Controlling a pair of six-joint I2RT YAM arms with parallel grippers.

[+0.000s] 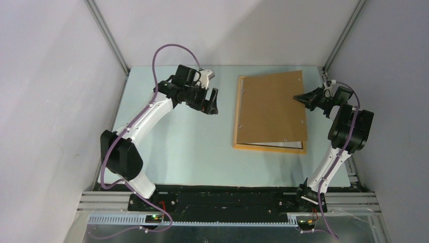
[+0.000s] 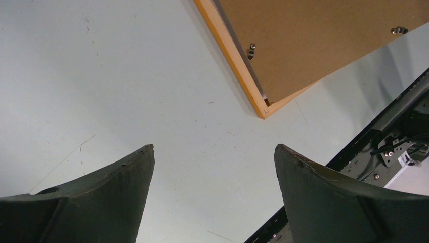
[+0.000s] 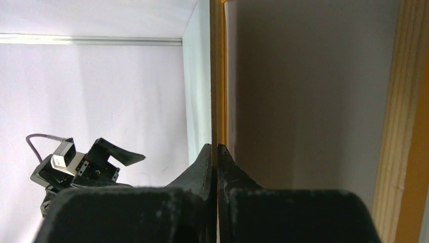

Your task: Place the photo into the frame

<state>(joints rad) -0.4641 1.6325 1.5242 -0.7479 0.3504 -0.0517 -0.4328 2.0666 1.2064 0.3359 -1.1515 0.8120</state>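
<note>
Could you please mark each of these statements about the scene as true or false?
1. The left gripper is open. True.
2. The right gripper has its jaws spread wide. False: it is shut, at the right edge of the backing board.
3. The brown backing board lies on top of the frame. True.
4. The left gripper grips a corner of the frame. False: it hangs over the table, to the left of the frame and apart from it.
</note>
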